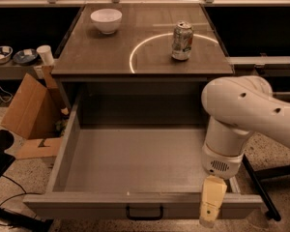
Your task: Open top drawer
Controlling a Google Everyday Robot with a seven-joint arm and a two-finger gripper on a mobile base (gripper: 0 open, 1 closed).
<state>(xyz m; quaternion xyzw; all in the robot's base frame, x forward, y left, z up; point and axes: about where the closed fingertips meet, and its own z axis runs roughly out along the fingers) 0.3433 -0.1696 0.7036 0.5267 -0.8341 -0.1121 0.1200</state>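
Observation:
The top drawer point(87, 206) is pulled far out from under the grey table, and its deep grey box point(135, 156) is empty. Its small dark bar handle point(144, 212) sits in the middle of the front panel. My gripper point(212, 204) hangs from the white arm point(241, 110) at the right end of the drawer's front panel, over its top edge and to the right of the handle.
A white bowl point(106, 20) and a soda can point(182, 41) stand on the table top point(87, 57). A cardboard box point(31, 108) and a cup point(46, 55) are to the left. Dark chair legs point(261, 190) lie on the floor at the right.

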